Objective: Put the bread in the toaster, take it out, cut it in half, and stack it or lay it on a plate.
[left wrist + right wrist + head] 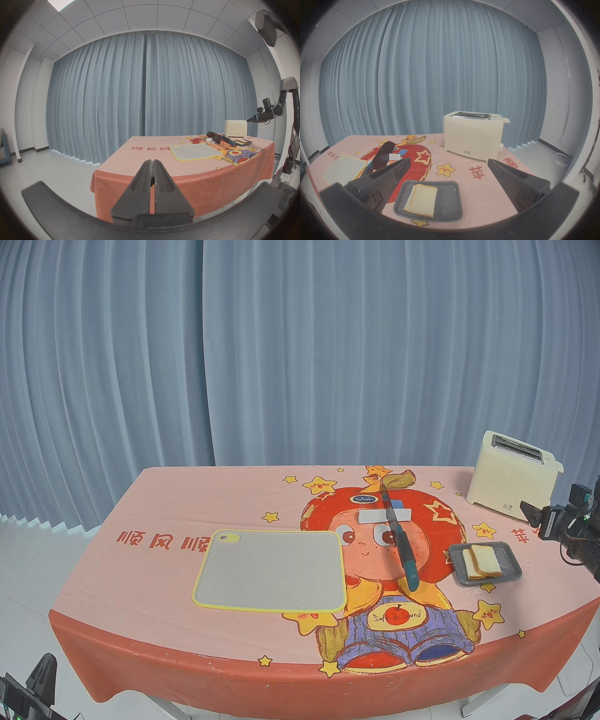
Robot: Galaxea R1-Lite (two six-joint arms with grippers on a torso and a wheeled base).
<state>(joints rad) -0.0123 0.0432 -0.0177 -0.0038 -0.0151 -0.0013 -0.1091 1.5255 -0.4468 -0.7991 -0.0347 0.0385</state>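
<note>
Two bread slices (482,561) (421,200) lie overlapping on a grey plate (509,571) (448,203) at the table's right. Behind it stands a cream toaster (511,475) (472,135) (235,128) with empty slots. A knife (400,539) with a teal handle rests on a white holder (385,515) at centre. Left of it lies a grey cutting board (272,570) (194,151) with a yellow rim. My right gripper (448,173) (531,514) is open, hovering off the table's right edge above the plate. My left gripper (153,195) is shut, low beyond the table's front left corner.
The table (156,590) wears a pink cartoon cloth. Blue curtains hang behind it. Free cloth lies left of the cutting board and along the front edge.
</note>
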